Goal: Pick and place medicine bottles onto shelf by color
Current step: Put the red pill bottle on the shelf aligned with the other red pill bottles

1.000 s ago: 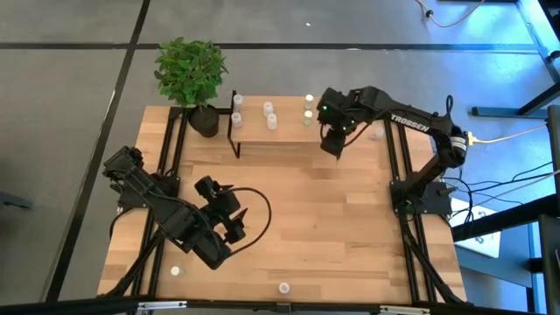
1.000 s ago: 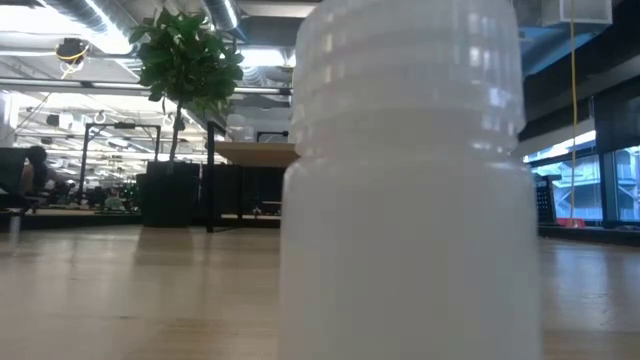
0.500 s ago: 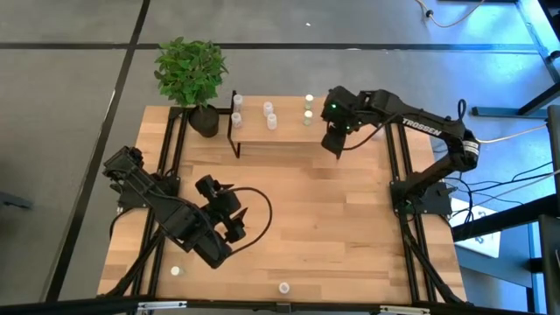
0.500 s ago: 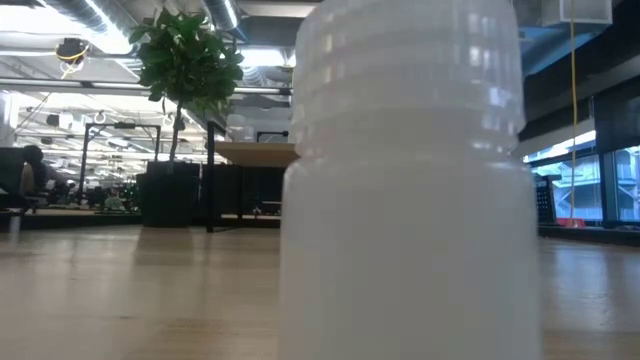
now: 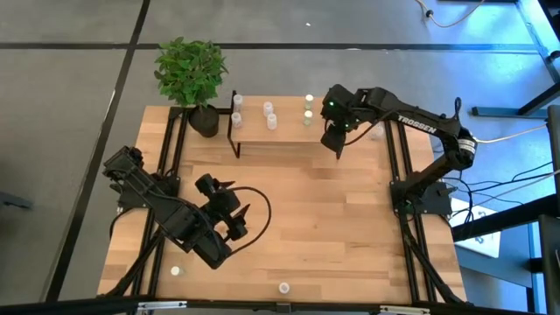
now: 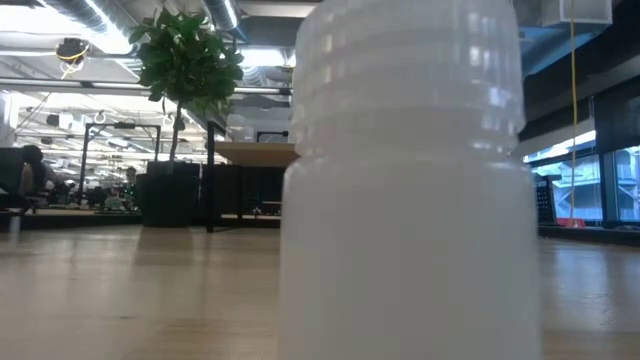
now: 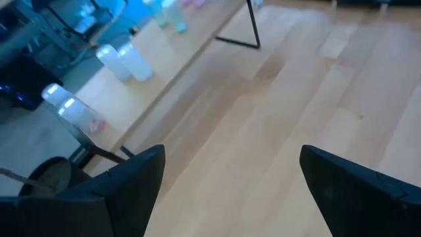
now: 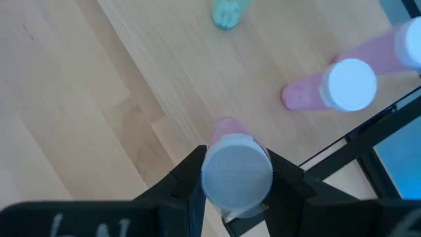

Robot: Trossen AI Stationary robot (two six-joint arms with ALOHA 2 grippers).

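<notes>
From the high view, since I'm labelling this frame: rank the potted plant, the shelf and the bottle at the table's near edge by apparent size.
1. Shelf, the widest outline.
2. Potted plant, foliage less than half as broad; it may stand nearer the camera.
3. Bottle at the table's near edge, by far the smallest.

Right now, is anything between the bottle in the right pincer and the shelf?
Nothing visible in the way. The right pincer is shut on a bottle over the shelf's right end. Another bottle with a pink body stands apart to one side, and a green one farther off.
</notes>
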